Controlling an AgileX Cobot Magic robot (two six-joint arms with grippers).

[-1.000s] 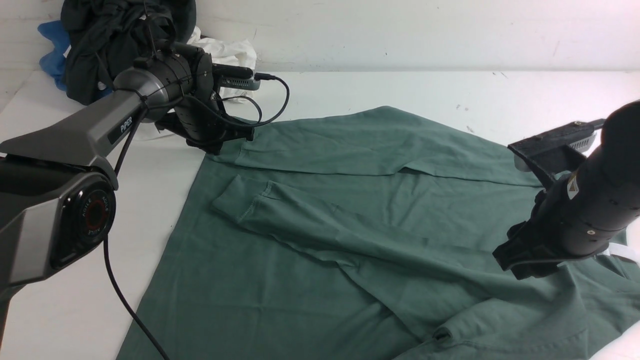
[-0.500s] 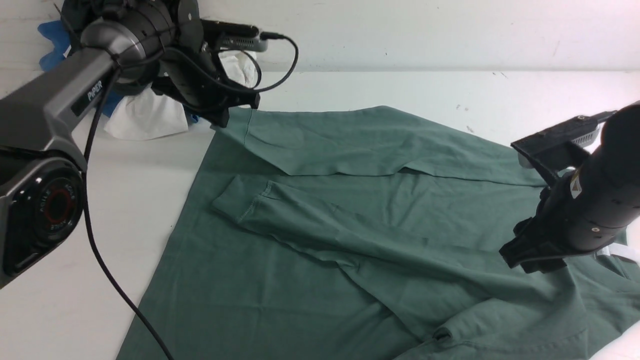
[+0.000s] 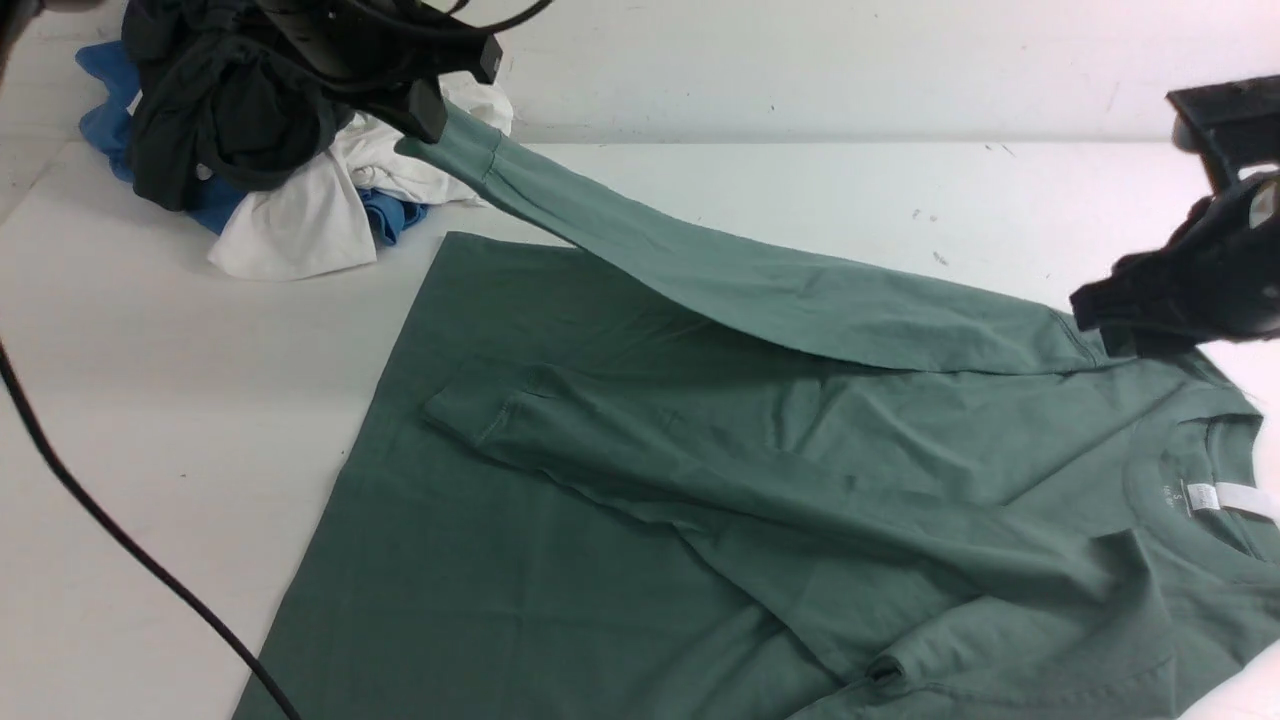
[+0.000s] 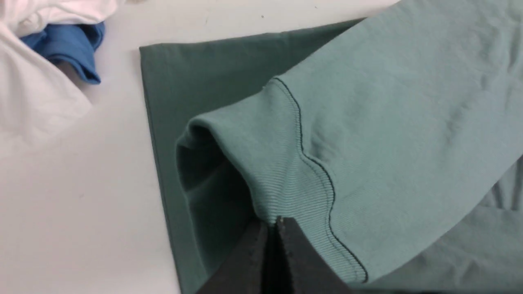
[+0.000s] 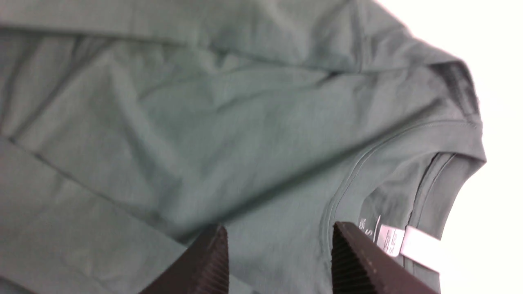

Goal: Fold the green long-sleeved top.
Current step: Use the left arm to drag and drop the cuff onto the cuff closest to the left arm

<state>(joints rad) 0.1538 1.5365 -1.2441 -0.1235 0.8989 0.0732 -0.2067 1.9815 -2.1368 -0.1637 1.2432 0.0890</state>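
Observation:
The green long-sleeved top [image 3: 640, 500] lies spread over the white table, neck with its white tag [image 3: 1215, 497] at the right. One sleeve lies folded across the body, cuff [image 3: 480, 410] toward the left. The far sleeve [image 3: 740, 290] is lifted taut off the table. My left gripper [image 3: 425, 120] is shut on its ribbed cuff [image 4: 286, 179], high at the back left. My right gripper [image 5: 278, 245] hovers open above the chest beside the collar [image 5: 347, 179], with nothing between its fingers; its arm [image 3: 1190, 290] shows at the right edge.
A pile of dark, white and blue garments [image 3: 270, 150] sits at the back left corner, right behind the left gripper. The back wall [image 3: 850, 60] runs along the table's far edge. A black cable [image 3: 120, 540] crosses the table on the left.
My left gripper has risen, pulling the far sleeve up off the body. My right arm has lifted and drawn away to the right, uncovering the collar.

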